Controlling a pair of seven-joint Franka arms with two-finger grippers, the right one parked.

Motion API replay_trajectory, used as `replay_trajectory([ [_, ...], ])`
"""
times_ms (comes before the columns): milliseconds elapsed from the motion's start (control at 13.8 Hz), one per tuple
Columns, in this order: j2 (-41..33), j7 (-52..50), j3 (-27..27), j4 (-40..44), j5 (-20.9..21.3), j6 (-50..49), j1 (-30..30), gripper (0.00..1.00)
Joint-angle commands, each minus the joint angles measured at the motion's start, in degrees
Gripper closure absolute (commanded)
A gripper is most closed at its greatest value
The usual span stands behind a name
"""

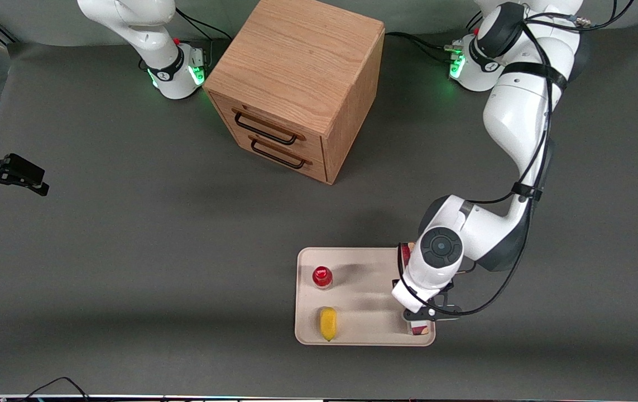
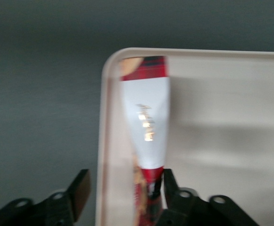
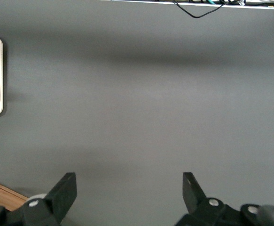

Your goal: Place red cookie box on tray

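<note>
Table (image 1: 129, 251): dark grey mat, holds all items. Cabinet (image 1: 296, 84): wooden, two drawers, stands well apart from the work area, farther from the front cam than the tray. Left arm (image 1: 519, 128): reaches down over the tray's edge at the working arm's end. Tray (image 1: 363, 290): cream, shallow rim, near the front cam; also seen in wrist view (image 2: 212, 108). Box (image 2: 146, 122): red plaid w/ whitish face, inside the tray, close along the rim at the working arm's end; in the front view mostly hidden under the wrist, only its ends show (image 1: 419, 329). Long axis runs parallel to that rim, along the tray's short side. Appears flat rather than tilted or on edge. Gripper (image 2: 122, 190): directly above the box's middle, fingers spread; one finger (image 2: 172, 186) sits just beside the box, the other stands apart over the rim. Judgement: box let go, not pinched. Bottle (image 1: 322, 277), red cap, and yellow item (image 1: 328, 322) stand on the tray toward the parked arm's end, well apart from the box. Assessment: placement looks about done; next move prob. a straight lift, w/ the near finger clearing the box so it does not drag or tip.
</note>
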Motion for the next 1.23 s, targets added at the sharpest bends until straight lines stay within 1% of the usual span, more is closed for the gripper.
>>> replay_trajectory([
  [0, -6.8, 5.1, -1.0, -1.1, -3.9, -9.1, 3.7, 0.00],
  [72, -9.3, 7.2, -0.9, -1.7, -6.2, -12.1, 5.3, 0.00],
  [145, -12.5, 8.8, -0.9, -3.7, -7.7, -13.6, 7.4, 0.00],
  [289, -21.3, 12.7, -0.8, -12.7, -10.6, -12.7, 11.4, 0.00],
  [434, -29.0, 17.6, -0.4, -20.1, -12.4, -12.4, 15.1, 0.00],
  [506, -32.4, 19.8, 0.7, -23.0, -14.0, -12.4, 16.1, 0.00],
  [651, -39.3, 23.4, 5.6, -27.2, -19.1, -13.4, 16.2, 0.00],
  [723, -42.9, 24.9, 7.4, -29.5, -20.6, -13.7, 16.1, 0.00],
  [867, -48.7, 27.7, 10.3, -32.7, -21.2, -15.9, 15.9, 0.00],
  [1012, -51.3, 29.7, 12.1, -32.2, -21.4, -19.4, 15.9, 0.00],
  [1157, -52.8, 30.8, 12.7, -31.4, -21.4, -21.3, 15.9, 0.00],
])
